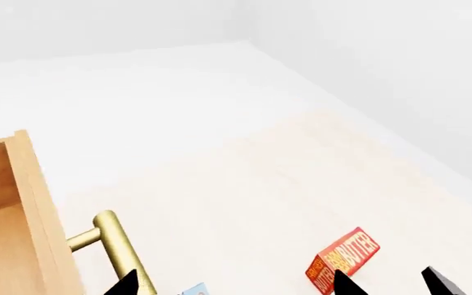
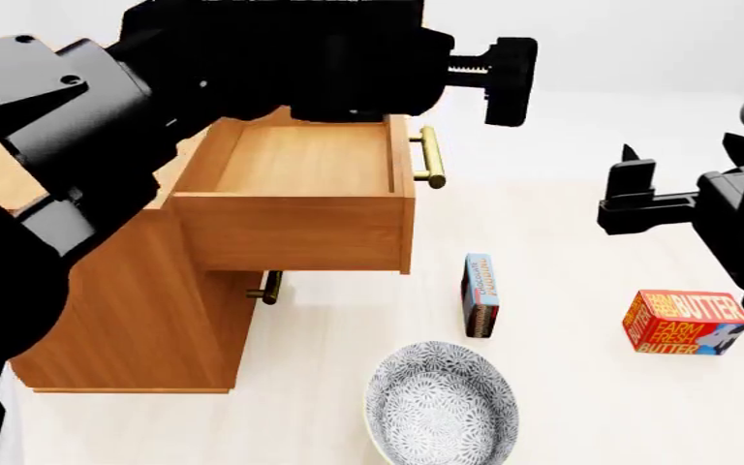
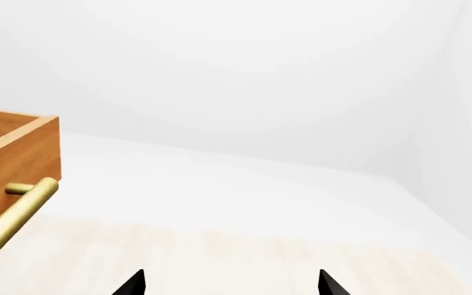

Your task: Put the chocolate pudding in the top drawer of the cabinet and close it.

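The cabinet (image 2: 127, 320) stands at the left with its top drawer (image 2: 297, 228) pulled open and empty; its brass handle (image 2: 426, 157) shows too. The chocolate pudding (image 2: 480, 295) stands upright on the pale surface to the right of the drawer, held by nothing. Only its light blue edge (image 1: 193, 290) shows in the left wrist view. My left gripper (image 1: 234, 286) is open and empty, high above the handle (image 1: 117, 246) and the pudding. My right gripper (image 3: 229, 284) is open and empty, raised at the right (image 2: 631, 189), facing the drawer's handle (image 3: 15, 224).
A Farm Fresh Butter box (image 2: 685, 323) lies at the right, also in the left wrist view (image 1: 344, 258). A patterned bowl (image 2: 442, 407) sits in front of the pudding. The lower drawer's handle (image 2: 266, 287) shows under the open drawer. My left arm (image 2: 152, 116) hides the cabinet's top.
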Robot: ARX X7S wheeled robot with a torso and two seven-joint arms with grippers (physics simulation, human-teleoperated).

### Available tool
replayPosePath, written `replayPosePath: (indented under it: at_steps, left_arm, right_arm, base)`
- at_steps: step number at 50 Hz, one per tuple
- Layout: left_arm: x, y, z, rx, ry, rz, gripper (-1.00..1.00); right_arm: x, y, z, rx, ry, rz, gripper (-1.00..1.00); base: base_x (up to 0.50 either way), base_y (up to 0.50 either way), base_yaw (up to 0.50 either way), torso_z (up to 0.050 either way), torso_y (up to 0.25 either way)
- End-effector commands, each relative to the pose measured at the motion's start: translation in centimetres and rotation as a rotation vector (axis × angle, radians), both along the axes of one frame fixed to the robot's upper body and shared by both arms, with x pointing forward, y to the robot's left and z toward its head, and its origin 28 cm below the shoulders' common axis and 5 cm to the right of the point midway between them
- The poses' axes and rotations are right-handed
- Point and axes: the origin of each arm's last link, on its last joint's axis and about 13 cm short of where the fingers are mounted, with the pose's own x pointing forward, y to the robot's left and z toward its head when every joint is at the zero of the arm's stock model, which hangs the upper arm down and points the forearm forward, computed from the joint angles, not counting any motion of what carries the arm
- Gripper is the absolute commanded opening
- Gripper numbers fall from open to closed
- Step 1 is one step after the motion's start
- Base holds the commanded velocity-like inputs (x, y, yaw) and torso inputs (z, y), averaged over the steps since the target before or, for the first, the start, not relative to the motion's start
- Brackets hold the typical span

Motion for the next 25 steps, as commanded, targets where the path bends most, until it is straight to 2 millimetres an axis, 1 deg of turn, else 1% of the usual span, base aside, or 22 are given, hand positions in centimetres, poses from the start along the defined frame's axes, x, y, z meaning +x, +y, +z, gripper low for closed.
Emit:
replayPosePath:
  at_steps: [1,6,11,15,18,22,25]
  left_arm:
    - [-1.2,2.7,2.9,-0.002,-0.154,0.08,1.0]
    - [-1.4,4.5,2.4,0.014,-0.221,0.125,1.0]
    - [-1.5,5.9,1.3,0.025,-0.277,0.15,1.0]
    - [-1.5,7.1,0.4,-0.02,-0.339,0.173,1.0]
    - [-2.0,7.9,-0.4,-0.02,-0.396,0.196,1.0]
    - [-2.5,9.0,-2.1,-0.017,-0.436,0.232,1.0]
    - [-3.2,9.6,-2.6,-0.032,-0.462,0.246,1.0]
  right_arm:
    - [0.3,0.4,0.1,-0.003,-0.002,0.011,1.0]
    - [0.4,0.7,0.3,-0.007,-0.007,0.02,1.0]
    - [0.5,0.9,0.4,-0.011,-0.011,0.029,1.0]
    - [0.6,1.1,0.4,-0.011,-0.016,0.041,1.0]
    - [0.8,1.3,0.3,-0.007,-0.015,0.05,1.0]
    - [1.1,1.6,0.1,0.003,-0.006,0.076,1.0]
    - [1.4,1.9,0.0,0.015,0.002,0.089,1.0]
  base:
    - [0.0,0.0,0.0,0.0,0.0]
    - [0.0,0.0,0.0,0.0,0.0]
    - [0.0,0.0,0.0,0.0,0.0]
    - [0.0,0.0,0.0,0.0,0.0]
    - [0.0,0.0,0.0,0.0,0.0]
    - [0.0,0.0,0.0,0.0,0.0]
    - [0.0,0.0,0.0,0.0,0.0]
